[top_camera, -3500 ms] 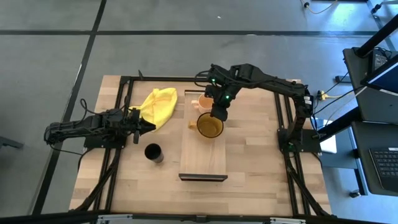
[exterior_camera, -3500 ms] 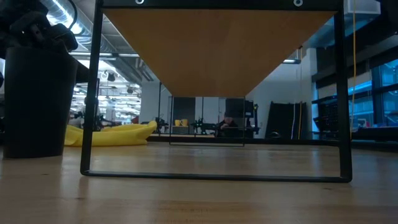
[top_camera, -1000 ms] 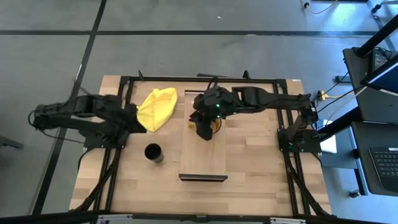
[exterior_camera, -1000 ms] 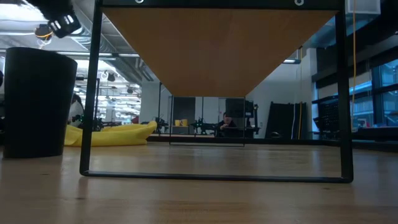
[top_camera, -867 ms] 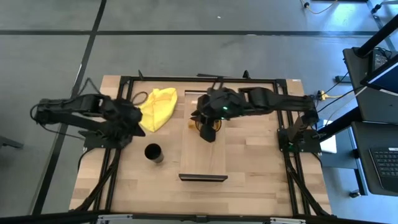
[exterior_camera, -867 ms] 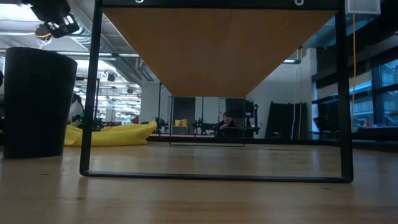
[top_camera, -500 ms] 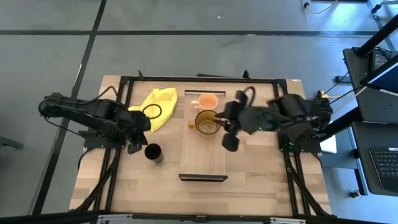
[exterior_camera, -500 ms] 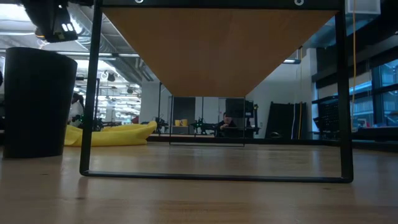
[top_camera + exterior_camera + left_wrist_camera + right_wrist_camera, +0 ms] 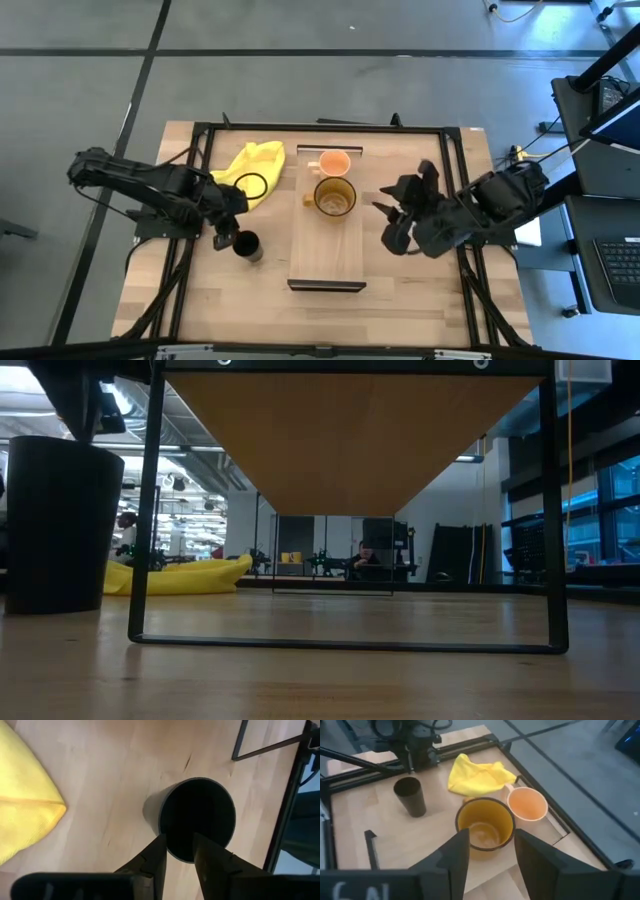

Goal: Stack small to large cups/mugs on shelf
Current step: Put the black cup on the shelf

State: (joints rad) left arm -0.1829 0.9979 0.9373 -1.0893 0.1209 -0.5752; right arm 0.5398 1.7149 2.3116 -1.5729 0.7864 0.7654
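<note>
The black cup stands upright on the tabletop, left of the shelf. My left gripper hangs open over the cup's left rim; in its wrist view the cup shows from above, one finger over the opening, one at the rim. The amber mug and the peach mug stand upright on the shelf's far half, side by side along the board. My right gripper is open in the air right of the shelf, facing the amber mug and holding nothing. My left gripper comes at the black cup from above, its fingertips astride the cup's rim on the side toward the table's left edge. Whether they touch the rim, I cannot tell.
A yellow cloth lies on the table at the far left of the shelf, close behind my left arm. Dark frame rails run along the table's sides. The shelf's near half is bare wood.
My right gripper has drawn away from the amber mug toward the table's right edge; the mug stays upright on the shelf. My left gripper has moved from beside the yellow cloth toward the near edge and now stands over the black cup.
</note>
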